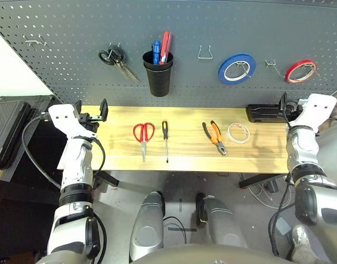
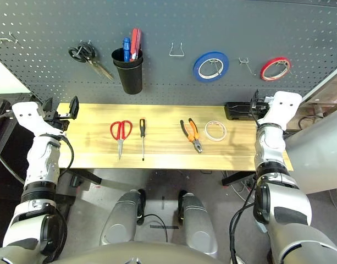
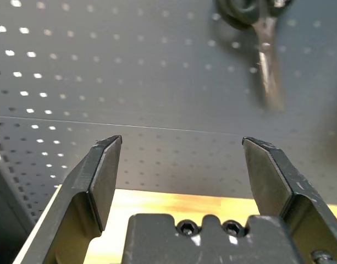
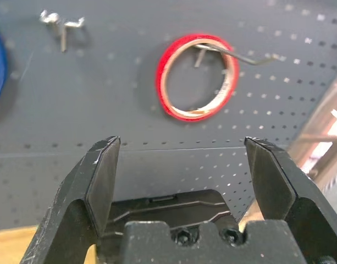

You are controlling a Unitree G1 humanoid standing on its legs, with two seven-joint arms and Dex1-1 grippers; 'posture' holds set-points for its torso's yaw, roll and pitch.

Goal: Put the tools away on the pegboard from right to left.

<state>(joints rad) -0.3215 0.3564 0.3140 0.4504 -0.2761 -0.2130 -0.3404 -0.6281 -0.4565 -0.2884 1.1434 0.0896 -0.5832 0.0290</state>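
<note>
All 4 tools lie untouched on my worktop (image 1: 256,157): the whitish tape roll (image 1: 238,133) furthest right, pliers (image 1: 214,137) just beside it, then the screwdriver (image 1: 165,140) and red scissors (image 1: 144,135). My right end effector (image 4: 182,176) and left end effector (image 3: 179,173) both stand spread wide and empty, hovering at the worktop's 2 ends near the pegboard (image 1: 58,49). The roll lies flat and thin, so I judge my fingers could skid over it or nudge the pliers. Threading it onto the bare hook (image 1: 272,67) may also knock the red tape (image 1: 300,71) loose. I can read no writing anywhere.
</note>
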